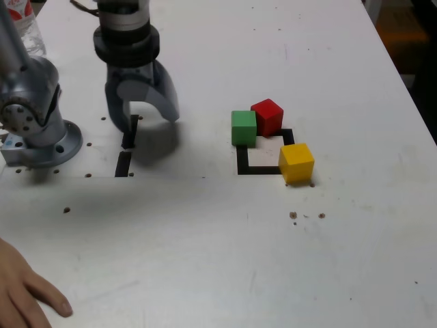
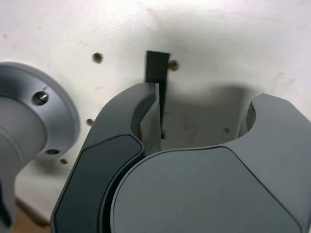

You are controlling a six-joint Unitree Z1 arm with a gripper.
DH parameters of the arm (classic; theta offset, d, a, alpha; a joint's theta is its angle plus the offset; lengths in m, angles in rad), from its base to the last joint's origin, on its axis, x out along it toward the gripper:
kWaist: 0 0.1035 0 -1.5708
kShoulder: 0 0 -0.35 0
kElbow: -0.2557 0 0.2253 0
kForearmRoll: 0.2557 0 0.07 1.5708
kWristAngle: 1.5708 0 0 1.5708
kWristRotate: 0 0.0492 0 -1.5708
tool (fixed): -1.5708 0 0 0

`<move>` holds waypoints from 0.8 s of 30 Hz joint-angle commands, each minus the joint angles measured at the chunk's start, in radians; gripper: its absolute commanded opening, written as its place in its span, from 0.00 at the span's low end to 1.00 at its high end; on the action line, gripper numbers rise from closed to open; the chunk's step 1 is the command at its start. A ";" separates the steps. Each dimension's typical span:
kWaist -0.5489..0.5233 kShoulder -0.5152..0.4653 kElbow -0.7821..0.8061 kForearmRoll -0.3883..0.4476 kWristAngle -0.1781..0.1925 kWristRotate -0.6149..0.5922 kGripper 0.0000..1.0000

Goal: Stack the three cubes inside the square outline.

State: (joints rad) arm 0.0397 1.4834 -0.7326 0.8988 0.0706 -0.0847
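Note:
The green cube (image 1: 244, 128), the red cube (image 1: 267, 116) and the yellow cube (image 1: 296, 162) all stand on the white table around the square outline (image 1: 259, 169). Green covers the outline's far corner on the exterior view's left. Red touches green and sits on the far edge. Yellow rests on the near corner on that view's right. The outline's white middle is bare. My gripper (image 1: 145, 123) (image 2: 204, 104) hangs well to the exterior view's left of the cubes, low over the table. Its jaws are open with nothing between them.
Two short black tape strips (image 1: 126, 154) (image 2: 158, 73) lie under the gripper. The arm's grey base (image 1: 41, 137) (image 2: 34, 121) is bolted at the exterior view's left. A person's hand (image 1: 27, 294) rests at the near left corner. A plastic bottle (image 1: 27, 27) stands far left.

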 commanded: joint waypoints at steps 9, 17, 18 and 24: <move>0.002 0.018 -0.027 -0.031 0.007 0.081 0.70; 0.002 0.017 -0.038 -0.029 0.006 0.099 0.70; 0.002 0.014 -0.040 -0.021 0.008 0.099 0.70; 0.002 0.001 -0.100 0.081 0.026 0.099 0.70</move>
State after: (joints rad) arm 0.0397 1.4917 -0.8098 0.9635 0.0950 0.0125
